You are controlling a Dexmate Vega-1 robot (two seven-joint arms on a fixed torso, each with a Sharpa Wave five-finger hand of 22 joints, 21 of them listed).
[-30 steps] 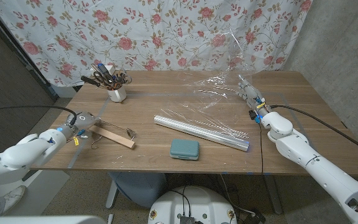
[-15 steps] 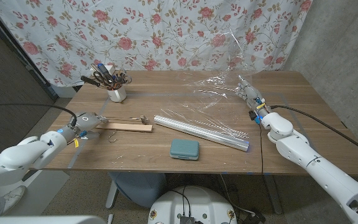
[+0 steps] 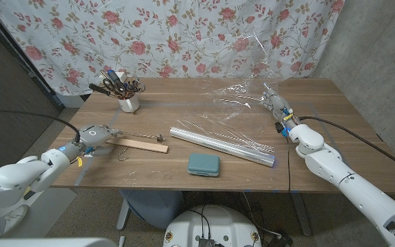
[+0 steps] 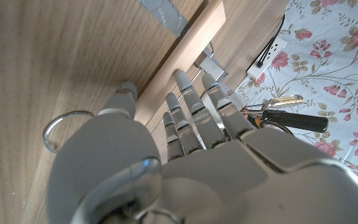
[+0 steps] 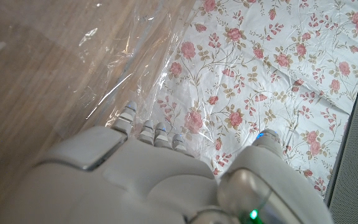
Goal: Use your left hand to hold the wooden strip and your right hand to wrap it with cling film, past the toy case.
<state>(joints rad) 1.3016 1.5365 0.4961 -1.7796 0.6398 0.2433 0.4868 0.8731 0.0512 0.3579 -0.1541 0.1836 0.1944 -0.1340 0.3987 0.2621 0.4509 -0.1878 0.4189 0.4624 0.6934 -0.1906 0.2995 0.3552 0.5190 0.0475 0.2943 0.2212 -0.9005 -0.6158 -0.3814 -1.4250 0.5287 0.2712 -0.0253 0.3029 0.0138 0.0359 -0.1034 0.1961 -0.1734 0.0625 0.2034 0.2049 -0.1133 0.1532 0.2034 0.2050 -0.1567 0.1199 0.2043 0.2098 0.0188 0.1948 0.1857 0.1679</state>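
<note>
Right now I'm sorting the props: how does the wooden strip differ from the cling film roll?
The wooden strip is flat, tan and shorter; the cling film roll is round, shiny and longer. The left hand holds the strip's end; the roll lies untouched, slanting across the table's middle. Both rest on the table.

Left hand [image 3: 93,134] hides wooden strip [image 3: 141,143] end; right grip unclear.

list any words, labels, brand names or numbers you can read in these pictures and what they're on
There is no readable text in any view.
The teal toy case has a plain lid.
The cling film roll shows no label.
The white cup of tools shows no print.
The wooden strip, gripped by the left hand, is unmarked.
</note>
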